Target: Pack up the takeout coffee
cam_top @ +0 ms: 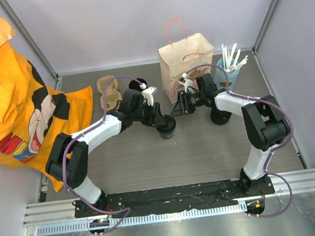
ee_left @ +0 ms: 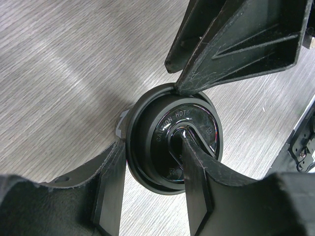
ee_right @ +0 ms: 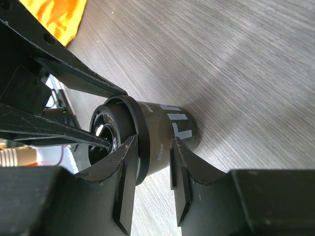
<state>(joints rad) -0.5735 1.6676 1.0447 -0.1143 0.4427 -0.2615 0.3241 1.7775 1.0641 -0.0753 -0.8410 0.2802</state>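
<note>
The left claw [ee_left: 151, 142] comes down on the takeout coffee [cam_top: 167, 129] from above, half spread. One finger lies across the recessed lid top with its tip near the centre, and the other sits just outside the lid rim. I cannot tell whether it is squeezing. The right claw [ee_right: 153, 142] meets the same cup from the side, its narrow-set fingers stacked along the cup's height, one over the lid skirt and one on the wall below. Whether it clamps anything is not clear.

The cup stands upright on the bench [cam_top: 151, 164], lid up, between the two arms, so both are at it. The paper bag [cam_top: 187, 63] stands upright beyond it, towards the back and closer to the right arm. A move into the bag would likely go up and away, and that arm looks better placed for it.

The bag's inside is hidden. Beside it, a light-blue cup [cam_top: 228, 74] holds white straws [cam_top: 231, 52].
</note>
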